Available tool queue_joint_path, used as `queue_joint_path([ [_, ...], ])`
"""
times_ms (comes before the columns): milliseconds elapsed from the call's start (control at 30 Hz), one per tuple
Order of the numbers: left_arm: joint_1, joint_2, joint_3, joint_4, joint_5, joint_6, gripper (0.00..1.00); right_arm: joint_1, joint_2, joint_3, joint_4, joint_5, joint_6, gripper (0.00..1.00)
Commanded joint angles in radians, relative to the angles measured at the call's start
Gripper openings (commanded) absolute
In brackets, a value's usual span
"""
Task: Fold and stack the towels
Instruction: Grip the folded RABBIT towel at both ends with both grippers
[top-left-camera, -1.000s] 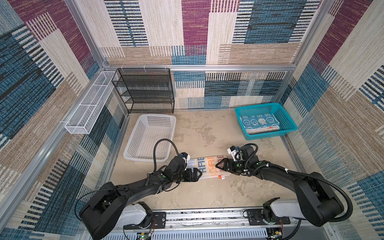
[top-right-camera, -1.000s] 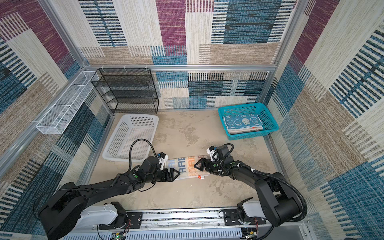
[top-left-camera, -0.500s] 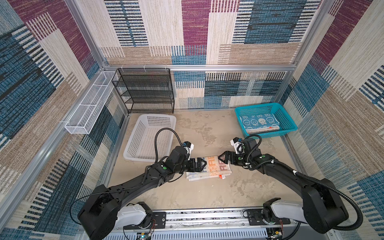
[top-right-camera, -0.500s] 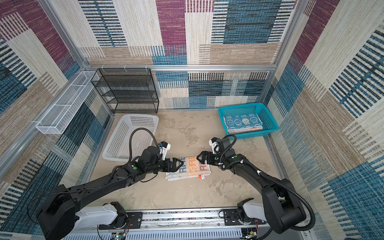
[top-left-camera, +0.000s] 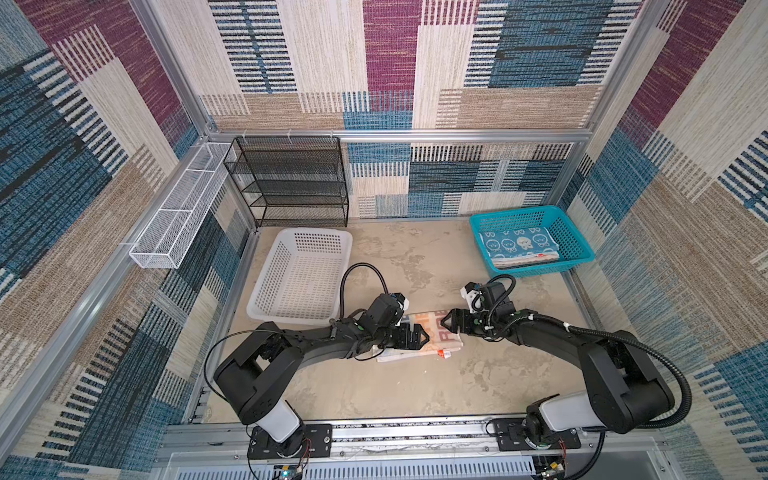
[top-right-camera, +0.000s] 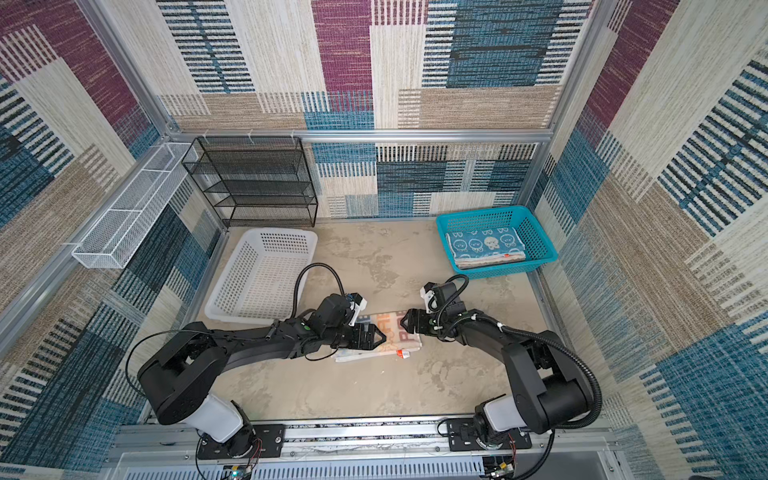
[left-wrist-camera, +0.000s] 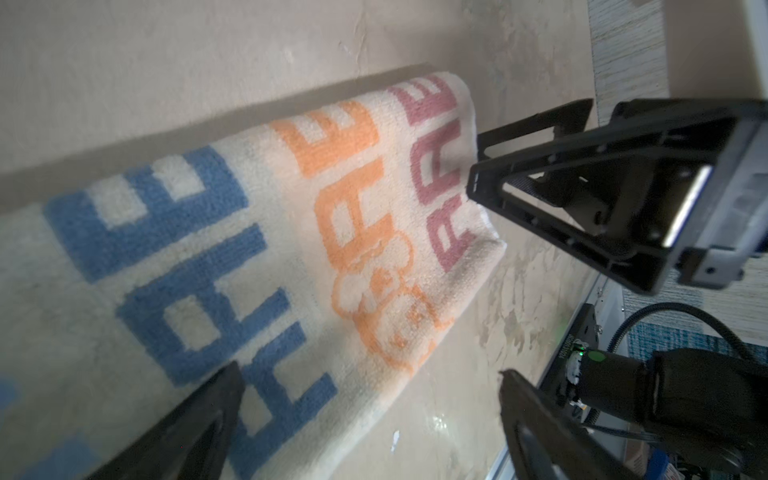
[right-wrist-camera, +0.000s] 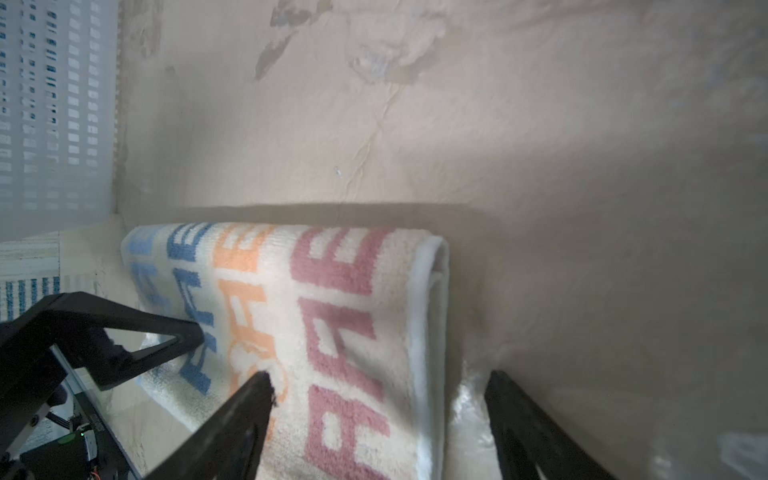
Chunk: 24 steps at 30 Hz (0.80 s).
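Observation:
The lettered towel (top-left-camera: 434, 336) (top-right-camera: 395, 332) lies folded on the table's middle, showing blue, orange and pink letters (left-wrist-camera: 249, 257) (right-wrist-camera: 324, 311). My left gripper (top-left-camera: 419, 336) (top-right-camera: 380, 337) (left-wrist-camera: 370, 399) is open over its left part, one finger above the cloth and one past its near edge. From the right, my right gripper (top-left-camera: 446, 322) (top-right-camera: 405, 323) (right-wrist-camera: 378, 399) is open and straddles the towel's hemmed end. A folded blue-and-white rabbit towel (top-left-camera: 519, 245) (top-right-camera: 484, 245) lies in the teal basket (top-left-camera: 579, 249) (top-right-camera: 540, 249) on top of a cream cloth edge.
A white basket (top-left-camera: 266, 291) (top-right-camera: 224, 291) (right-wrist-camera: 50, 104) stands just left of and behind the left arm. At the back wall is a black wire shelf (top-left-camera: 291, 183), and on the left wall a white wire tray (top-left-camera: 178, 216). A small red tag (top-left-camera: 444, 353) sticks out at the towel's near edge.
The left gripper has moved right and now sits over the folded towel. The right gripper has stayed at the towel's right end, its jaws a little narrower.

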<state>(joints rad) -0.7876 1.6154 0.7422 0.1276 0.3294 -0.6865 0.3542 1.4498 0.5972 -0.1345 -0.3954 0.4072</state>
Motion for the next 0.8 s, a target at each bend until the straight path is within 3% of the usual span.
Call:
queue_joint_path([
  [0,-0.001,0.021,-0.032,0.050,0.011,-0.047,0.99,0.037,0.034,-0.016,-0.072,0.023,0.022,0.72],
  [167,-0.001,0.041,-0.065,0.064,-0.001,-0.051,0.99,0.041,0.002,-0.059,-0.042,0.020,0.052,0.61],
  [500,-0.001,0.030,-0.128,0.080,-0.030,-0.064,0.99,0.038,-0.095,-0.118,-0.072,0.052,0.074,0.57],
  [700,-0.001,0.040,-0.150,0.109,-0.023,-0.073,0.99,0.038,-0.054,-0.163,0.010,0.008,0.097,0.46],
  [767,-0.001,0.040,-0.146,0.108,-0.022,-0.073,0.99,0.037,-0.031,-0.159,0.035,0.001,0.103,0.39],
])
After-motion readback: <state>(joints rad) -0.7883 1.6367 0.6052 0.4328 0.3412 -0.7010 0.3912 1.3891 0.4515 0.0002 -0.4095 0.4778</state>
